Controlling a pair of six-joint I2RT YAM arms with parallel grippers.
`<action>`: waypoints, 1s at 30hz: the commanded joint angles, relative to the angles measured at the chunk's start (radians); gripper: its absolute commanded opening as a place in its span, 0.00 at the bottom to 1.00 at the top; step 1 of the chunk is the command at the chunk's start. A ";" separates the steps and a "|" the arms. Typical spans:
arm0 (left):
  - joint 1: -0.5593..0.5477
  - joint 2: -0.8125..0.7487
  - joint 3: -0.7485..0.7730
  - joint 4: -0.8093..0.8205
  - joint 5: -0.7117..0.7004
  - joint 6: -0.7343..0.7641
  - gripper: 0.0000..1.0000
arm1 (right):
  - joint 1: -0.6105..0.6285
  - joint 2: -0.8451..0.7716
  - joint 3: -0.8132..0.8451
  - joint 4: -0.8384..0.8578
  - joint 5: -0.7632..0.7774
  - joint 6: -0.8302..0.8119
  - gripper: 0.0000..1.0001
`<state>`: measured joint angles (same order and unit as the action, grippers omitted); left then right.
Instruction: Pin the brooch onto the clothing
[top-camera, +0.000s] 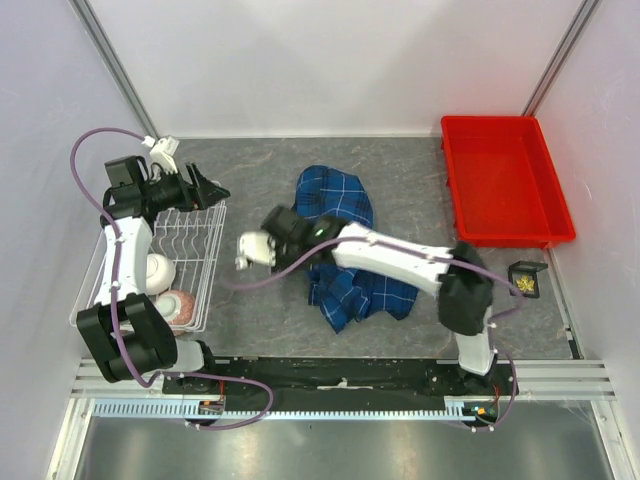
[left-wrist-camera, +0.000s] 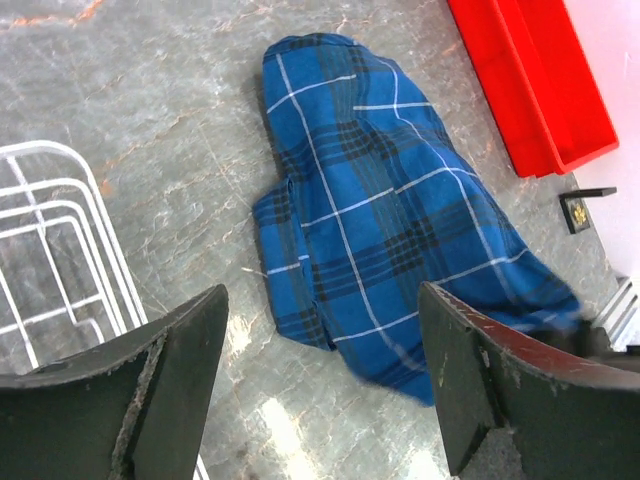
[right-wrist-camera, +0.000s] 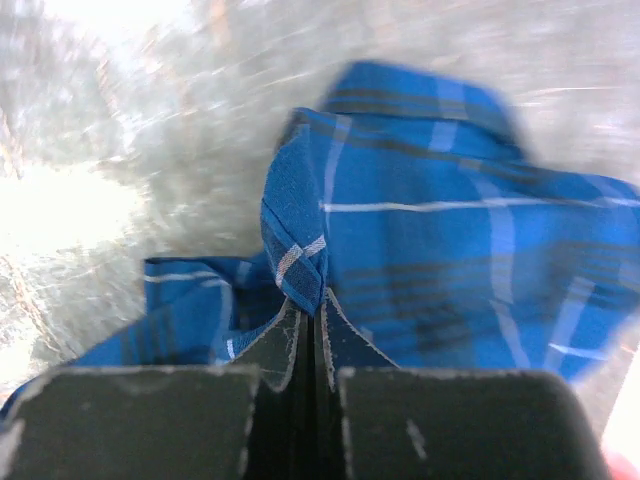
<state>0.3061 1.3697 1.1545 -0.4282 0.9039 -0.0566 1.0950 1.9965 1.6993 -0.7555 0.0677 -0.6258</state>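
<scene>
The clothing (top-camera: 337, 194) is a blue-and-black plaid shirt, bunched up mid-table, and it also shows in the left wrist view (left-wrist-camera: 380, 210). My right gripper (right-wrist-camera: 320, 300) is shut on a raised fold of the clothing (right-wrist-camera: 300, 240). The right arm (top-camera: 400, 262) stretches leftward across the shirt. The brooch (top-camera: 524, 284), a tiny gold leaf, sits on a small black stand (left-wrist-camera: 577, 208) at the right edge, far from both grippers. My left gripper (top-camera: 207, 188) hangs open over the wire rack. Nothing sits between its fingers (left-wrist-camera: 190, 360).
A white wire rack (top-camera: 205, 262) at the left holds a white cup (top-camera: 160, 268) and a pinkish bowl (top-camera: 180, 306). A red tray (top-camera: 505, 180) stands at the back right. White walls close in the table.
</scene>
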 joint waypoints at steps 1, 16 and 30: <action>-0.015 -0.031 -0.016 0.115 0.124 0.099 0.82 | -0.069 -0.283 0.077 0.022 -0.032 0.061 0.00; -0.376 0.143 -0.045 0.190 0.043 0.583 0.85 | -0.426 -0.812 -0.401 0.058 0.208 0.299 0.00; -0.524 0.451 0.118 0.262 0.027 1.066 0.84 | -0.596 -0.890 -0.550 0.090 0.320 0.409 0.00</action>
<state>-0.2024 1.7645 1.1679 -0.2455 0.9287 0.7975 0.5354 1.1309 1.1679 -0.7029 0.3382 -0.2783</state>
